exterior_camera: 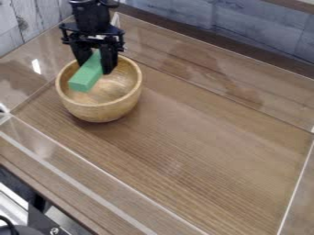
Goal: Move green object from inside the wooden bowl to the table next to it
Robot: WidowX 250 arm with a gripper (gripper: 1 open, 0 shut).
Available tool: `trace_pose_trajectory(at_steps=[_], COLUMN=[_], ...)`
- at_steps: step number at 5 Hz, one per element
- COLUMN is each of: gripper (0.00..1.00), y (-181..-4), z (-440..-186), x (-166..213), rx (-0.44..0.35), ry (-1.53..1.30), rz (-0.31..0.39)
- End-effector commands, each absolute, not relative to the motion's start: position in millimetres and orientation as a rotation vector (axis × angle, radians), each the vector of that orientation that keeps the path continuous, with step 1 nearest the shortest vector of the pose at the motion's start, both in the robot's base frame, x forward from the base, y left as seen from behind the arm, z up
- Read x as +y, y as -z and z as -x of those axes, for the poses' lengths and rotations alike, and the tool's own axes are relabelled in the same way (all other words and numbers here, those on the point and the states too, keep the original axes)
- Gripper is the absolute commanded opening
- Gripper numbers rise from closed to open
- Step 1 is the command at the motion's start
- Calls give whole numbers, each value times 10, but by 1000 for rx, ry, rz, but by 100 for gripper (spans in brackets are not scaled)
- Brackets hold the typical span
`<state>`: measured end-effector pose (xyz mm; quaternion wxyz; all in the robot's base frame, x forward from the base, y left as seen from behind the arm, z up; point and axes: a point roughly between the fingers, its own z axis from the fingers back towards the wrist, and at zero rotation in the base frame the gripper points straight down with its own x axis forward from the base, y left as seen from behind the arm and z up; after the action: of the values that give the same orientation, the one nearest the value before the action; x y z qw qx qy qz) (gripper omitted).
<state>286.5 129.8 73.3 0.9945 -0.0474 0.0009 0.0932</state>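
The green object (84, 76) — a small bright bar — hangs tilted above the wooden bowl (102, 95), its lower end over the bowl's left inner side and clear of the bowl's floor. The black gripper (94, 62) points down over the bowl's back rim, its jaws clamped on the bar's upper end. The bowl sits on the brown table (196, 128) — near its back-left corner, beside clear acrylic walls (37, 55).

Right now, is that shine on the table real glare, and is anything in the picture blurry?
In the camera view, yes: pale glare streaks the glossy table, strongest near the back, and the clear walls catch light too. The bowl and green block look fairly sharp; the whole picture is small and grainy.
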Motion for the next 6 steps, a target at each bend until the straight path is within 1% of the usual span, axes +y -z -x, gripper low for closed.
trace_pose_trajectory(at_steps=[1, 2, 4, 6], gripper=[0, 0, 0, 0], y=[-1116, -1256, -1520, -1623], z=[-2998, -3049, -3039, -2983], x=[1428, 1467, 1361, 1227], rx=[-107, -128, -172, -201], ry=[-92, -6, 28, 152], rz=[70, 88, 110, 146])
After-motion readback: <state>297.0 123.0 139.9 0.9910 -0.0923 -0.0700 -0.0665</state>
